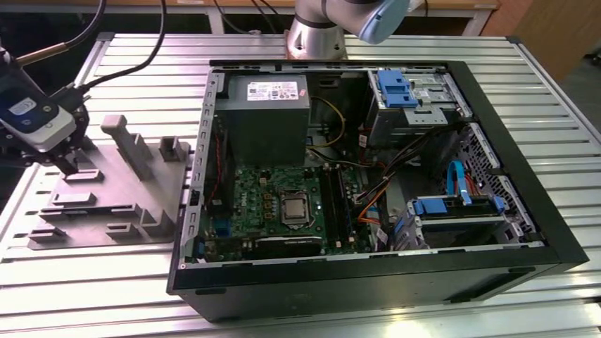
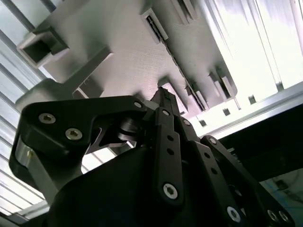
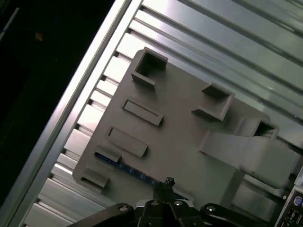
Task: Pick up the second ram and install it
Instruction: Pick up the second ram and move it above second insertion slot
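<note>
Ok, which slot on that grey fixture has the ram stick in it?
The long slot along the grey fixture's edge, right by the gripper: the blue-green ram stick lies in it. The two short rectangular slots beside it are empty.

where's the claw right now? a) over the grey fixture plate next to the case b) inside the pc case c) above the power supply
a: the claw hangs over the grey fixture plate outside the case, close to the blue ram strip on it.
</note>
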